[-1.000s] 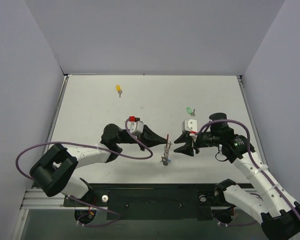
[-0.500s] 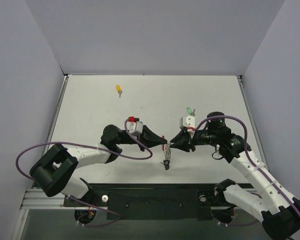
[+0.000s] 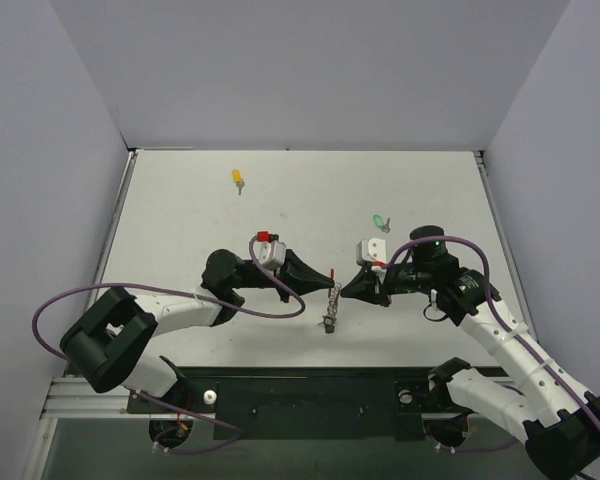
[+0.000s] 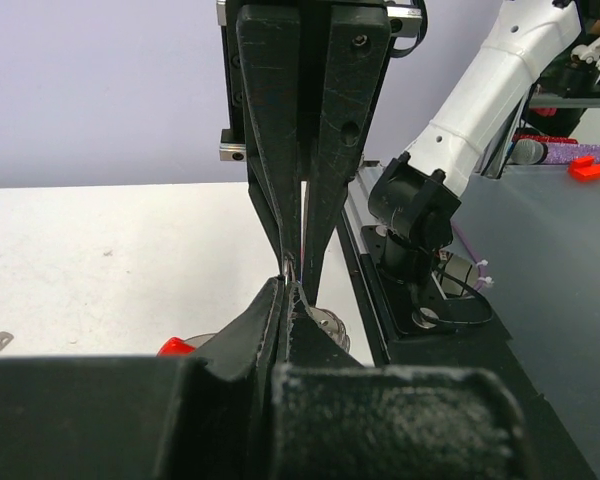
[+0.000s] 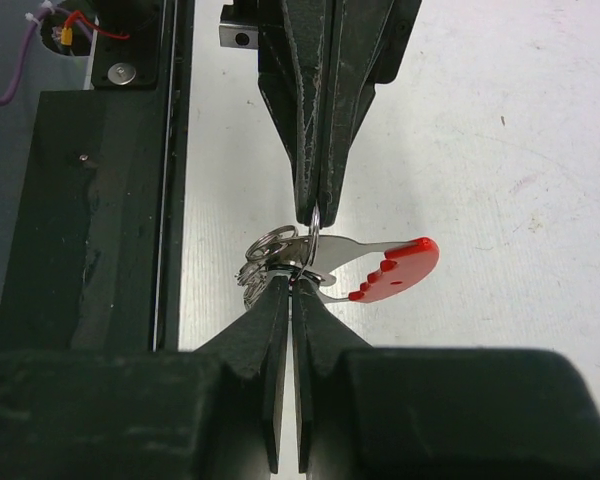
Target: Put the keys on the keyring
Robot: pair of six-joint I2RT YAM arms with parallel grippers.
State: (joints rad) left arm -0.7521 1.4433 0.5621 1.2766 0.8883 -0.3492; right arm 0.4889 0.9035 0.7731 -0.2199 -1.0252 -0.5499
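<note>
Keyring [image 5: 325,258] pinched, left claw [image 4: 284,288] facing right claw [image 5: 293,290], tips meeting

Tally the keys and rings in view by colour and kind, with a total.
Yellow key: 1
Green key: 1
Keyring with red tag: 1
Dark piece hanging under the ring, too small to name: 1
Total: 4

White table [image 3: 430,180]; black, seemingly metal, base plate [image 3: 310,392].
</note>
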